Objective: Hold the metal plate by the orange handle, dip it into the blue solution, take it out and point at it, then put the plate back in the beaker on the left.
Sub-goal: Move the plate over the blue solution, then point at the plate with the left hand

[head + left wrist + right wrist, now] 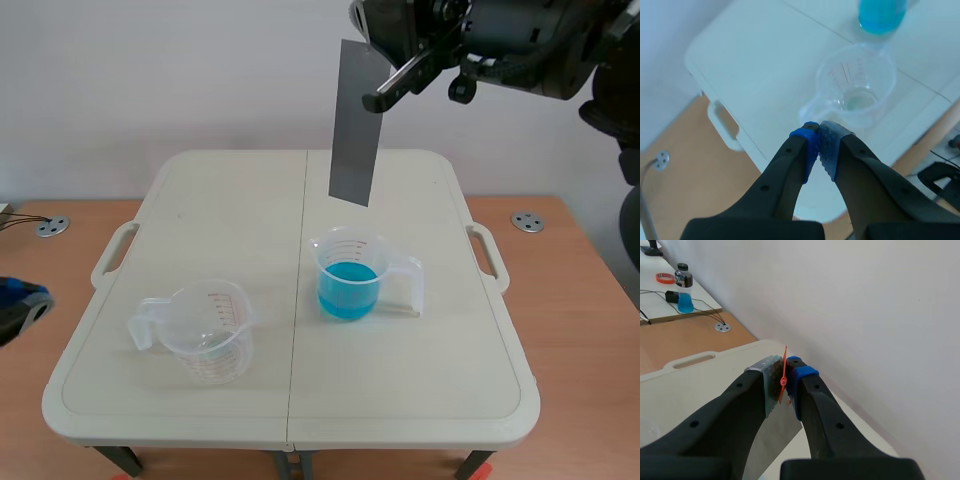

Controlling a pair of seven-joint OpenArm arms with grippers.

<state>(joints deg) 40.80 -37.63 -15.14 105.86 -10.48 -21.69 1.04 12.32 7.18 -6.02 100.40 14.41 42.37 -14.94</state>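
- Left pincer (819,139): closed on nothing, held low off the counter's (200,190) left edge.
- Empty beaker (207,335): upright, left half.
- Blue solution (347,290): contained in the right beaker (352,262).
- Metal plate (355,120): hung high, apparently over that beaker.
- Orange handle (785,362): clamped in the right pincer (784,385).
- Risk: if lowered misaligned, the rim could be struck and solution spilled.
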